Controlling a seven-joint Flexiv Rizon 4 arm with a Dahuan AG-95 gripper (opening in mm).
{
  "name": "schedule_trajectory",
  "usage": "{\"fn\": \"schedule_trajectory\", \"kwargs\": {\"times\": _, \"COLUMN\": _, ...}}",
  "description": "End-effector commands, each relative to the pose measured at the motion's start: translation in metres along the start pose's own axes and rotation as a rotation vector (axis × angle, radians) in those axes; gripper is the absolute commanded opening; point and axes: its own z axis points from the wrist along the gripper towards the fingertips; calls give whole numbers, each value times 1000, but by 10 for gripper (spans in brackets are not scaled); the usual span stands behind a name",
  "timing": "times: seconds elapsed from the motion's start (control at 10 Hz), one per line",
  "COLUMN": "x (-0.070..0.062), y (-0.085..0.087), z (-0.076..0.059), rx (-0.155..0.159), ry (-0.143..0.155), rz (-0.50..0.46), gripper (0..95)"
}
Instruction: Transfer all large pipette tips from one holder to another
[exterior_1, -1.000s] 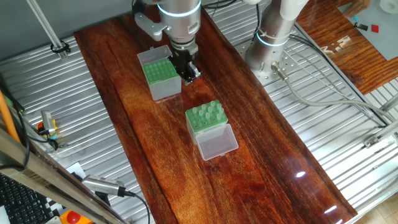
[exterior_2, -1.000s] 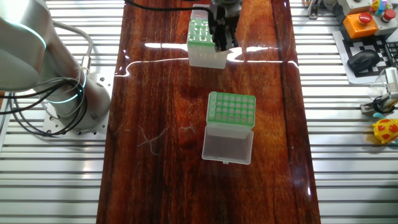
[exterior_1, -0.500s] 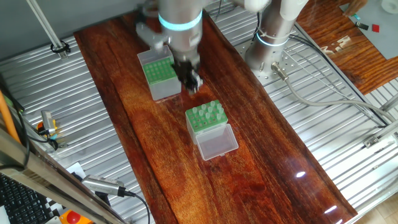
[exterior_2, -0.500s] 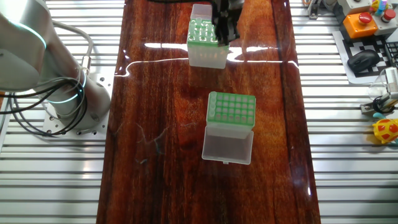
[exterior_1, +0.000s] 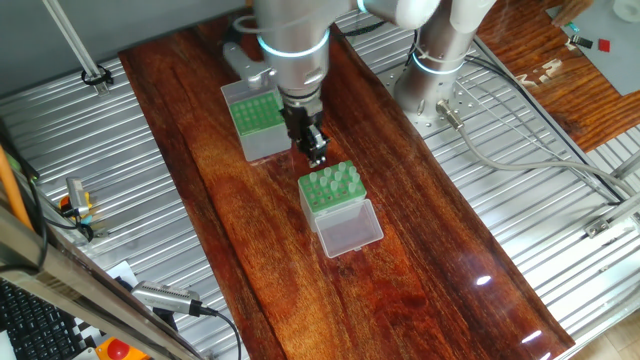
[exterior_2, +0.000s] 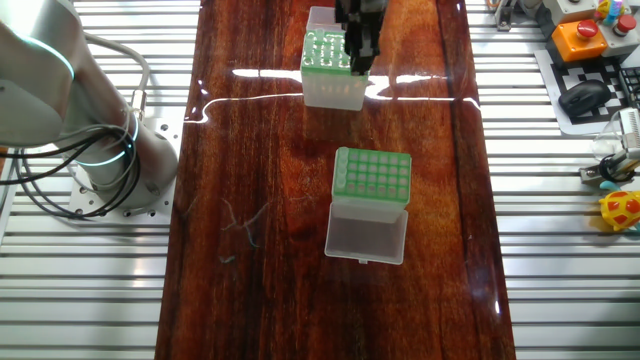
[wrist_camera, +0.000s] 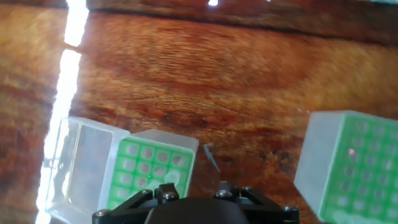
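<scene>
While the clear lid (exterior_1: 350, 228) lies open nearest the camera, large pipette tips (exterior_1: 336, 178) stand in the whitish holder (exterior_1: 325, 197) just behind it. Beyond, the gripper (exterior_1: 317, 153) hangs between that box and the grey holder (exterior_1: 258, 128) on the wooden table (exterior_1: 420, 260). Its fingers clasp no tip.

On the wooden table (exterior_1: 250, 230), the grey-sided box (exterior_1: 255, 122) sits toward the far end and the whitish box (exterior_1: 330, 190) near the middle, its open lid (exterior_1: 349, 229) lying flat on the side away from the grey one, with the gripper (exterior_1: 314, 148) above the gap between them.
</scene>
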Motion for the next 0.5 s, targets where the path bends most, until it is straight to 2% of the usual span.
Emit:
{"fn": "schedule_trajectory", "kwargs": {"times": 0.1, "x": -7, "y": 12, "z": 9, "rx": -13, "ry": 7, "rz": 24, "gripper": 380}}
{"fn": "schedule_trajectory", "kwargs": {"times": 0.2, "x": -11, "y": 20, "z": 16, "rx": -8, "ry": 11, "rz": 40, "gripper": 190}}
{"fn": "schedule_trajectory", "kwargs": {"times": 0.5, "x": -13, "y": 20, "z": 24, "rx": -6, "ry": 14, "rz": 38, "gripper": 190}}
